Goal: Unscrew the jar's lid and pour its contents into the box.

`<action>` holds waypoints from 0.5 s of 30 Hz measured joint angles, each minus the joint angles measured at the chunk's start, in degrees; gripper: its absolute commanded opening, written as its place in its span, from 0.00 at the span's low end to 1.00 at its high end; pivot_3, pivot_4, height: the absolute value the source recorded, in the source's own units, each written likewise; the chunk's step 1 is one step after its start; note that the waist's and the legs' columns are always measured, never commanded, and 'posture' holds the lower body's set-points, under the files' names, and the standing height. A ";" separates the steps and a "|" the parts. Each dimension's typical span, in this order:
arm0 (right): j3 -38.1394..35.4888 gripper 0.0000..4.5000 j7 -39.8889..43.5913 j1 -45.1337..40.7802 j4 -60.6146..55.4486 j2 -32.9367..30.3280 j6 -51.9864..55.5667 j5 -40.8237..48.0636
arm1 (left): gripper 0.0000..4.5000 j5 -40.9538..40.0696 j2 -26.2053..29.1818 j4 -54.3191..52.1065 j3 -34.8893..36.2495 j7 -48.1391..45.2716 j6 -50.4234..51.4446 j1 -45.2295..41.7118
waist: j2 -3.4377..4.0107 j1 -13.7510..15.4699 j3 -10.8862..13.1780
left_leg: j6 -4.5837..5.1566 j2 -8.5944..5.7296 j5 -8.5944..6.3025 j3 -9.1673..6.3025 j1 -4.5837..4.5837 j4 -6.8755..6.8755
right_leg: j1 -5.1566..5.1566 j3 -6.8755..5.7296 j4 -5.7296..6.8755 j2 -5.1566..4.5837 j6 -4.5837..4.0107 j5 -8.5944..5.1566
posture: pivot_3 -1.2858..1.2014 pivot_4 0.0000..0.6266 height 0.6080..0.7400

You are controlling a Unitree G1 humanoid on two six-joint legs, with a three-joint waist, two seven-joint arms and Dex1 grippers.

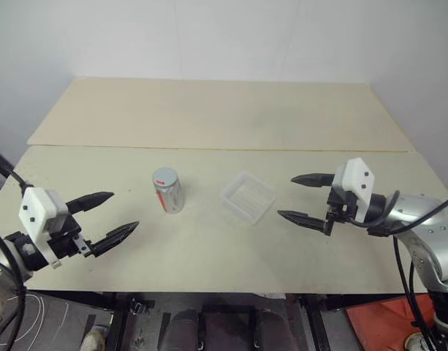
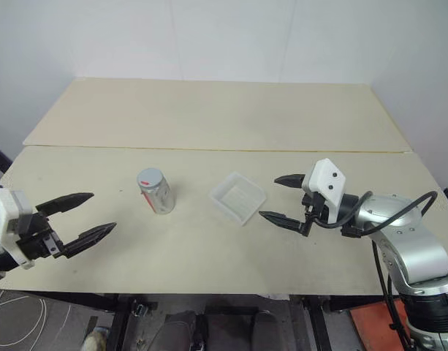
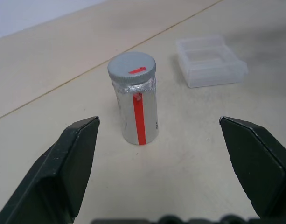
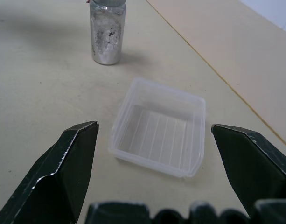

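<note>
The silvery jar (image 1: pixel 168 191) stands upright on the table, left of centre, a red stripe down its side (image 3: pixel 139 117). Its grey lid (image 3: pixel 132 69) with a red mark is screwed on, so the contents are hidden. To its right the clear plastic box (image 1: pixel 248 197) lies empty (image 4: pixel 160 128). My left gripper (image 1: pixel 112 216) hovers open at the left, pointing at the jar from a short way off. On the right, my right gripper (image 1: pixel 302 197) is open too, aimed at the box, with nothing between its fingers.
The pale table (image 1: pixel 209 256) is made of two boards with a seam (image 1: pixel 224 149) running across behind the jar and box. A white wall rises behind the far board. Cables hang below the front edge at both sides.
</note>
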 measured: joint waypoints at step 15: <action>1.35 1.00 1.07 -2.69 1.14 0.57 0.18 -0.02 | 0.99 3.90 -7.73 -1.24 -8.91 9.14 -0.30 -2.76 | 0.00 0.21 0.00 | 0.00 -0.03 0.00 -0.03 0.01 0.02 | 0.06 -0.01 0.01 0.00 -0.01 0.02 | 0.52 0.24 1.00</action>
